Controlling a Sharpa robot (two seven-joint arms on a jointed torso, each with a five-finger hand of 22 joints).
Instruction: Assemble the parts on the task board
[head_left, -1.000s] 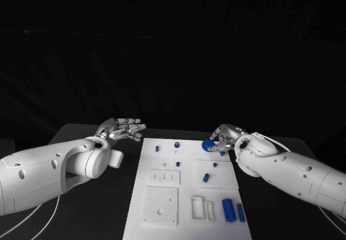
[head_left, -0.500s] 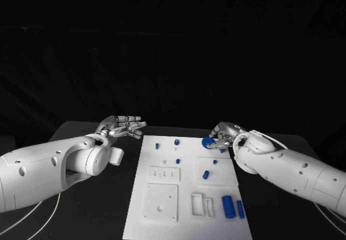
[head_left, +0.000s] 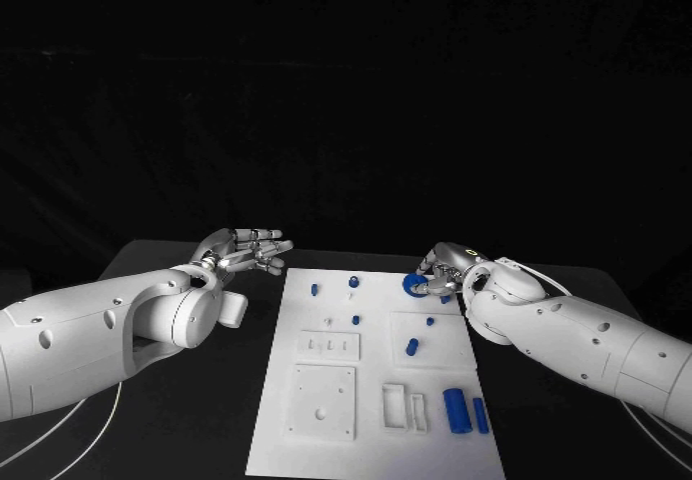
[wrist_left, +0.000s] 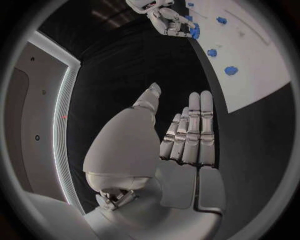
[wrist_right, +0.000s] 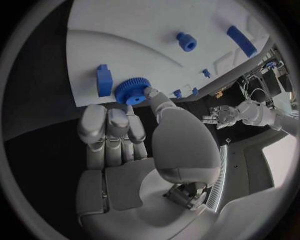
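right now the right hand (head_left: 443, 272) sits at the far right corner of the task board (head_left: 325, 440), its thumb and fingertips closed around a blue toothed gear (head_left: 417, 286). the right wrist view shows the same grip: the thumb tip presses on the gear's (wrist_right: 130, 91) rim while the other fingers curl beside it, and a small blue block (wrist_right: 104, 79) lies just beside the gear on the white plate (wrist_right: 144, 25).

over on the other side, the left hand (head_left: 248, 250) hovers above the dark surface (head_left: 231, 420) just off the board's far left corner, holding nothing, with its fingers straight and a little apart. in its wrist view the fingers (wrist_left: 195, 127) lie side by side, stretched flat toward the board's edge (wrist_left: 250, 75).

other blue parts rest on the board: two small pegs (head_left: 353, 282) near the far edge, a short one (head_left: 413, 347) in the middle, and two long bars (head_left: 456, 412) side by side near the front right corner.
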